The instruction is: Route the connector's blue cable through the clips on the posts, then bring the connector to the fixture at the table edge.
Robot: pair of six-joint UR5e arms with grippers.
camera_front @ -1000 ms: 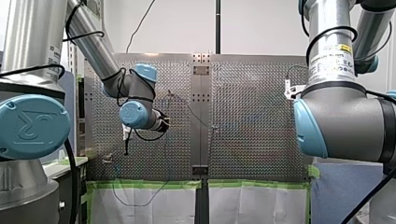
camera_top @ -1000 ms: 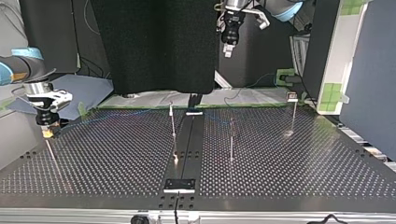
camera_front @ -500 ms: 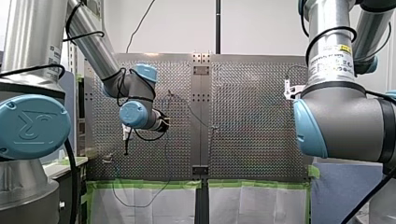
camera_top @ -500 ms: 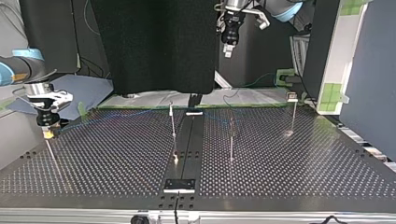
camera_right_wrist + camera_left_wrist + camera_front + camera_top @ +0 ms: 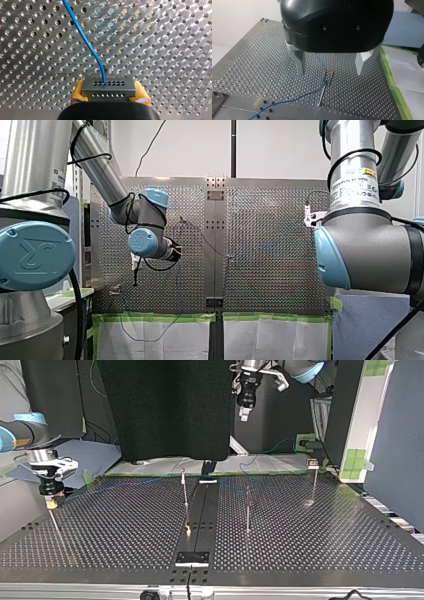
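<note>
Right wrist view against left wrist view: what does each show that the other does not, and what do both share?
Only the right wrist view shows the connector, clamped by my right gripper between yellow pads. Only the left wrist view shows my left gripper, open above a post with its clip. Both show the blue cable and the perforated table.

The worktop (image 5: 175,37) is bright perforated metal with a reflective sheen. The blue cable (image 5: 82,37) has a smooth plastic jacket; the connector (image 5: 108,86) is matt grey. My left tool (image 5: 331,72) has a glossy black housing and dull metal fingers (image 5: 300,60).
</note>
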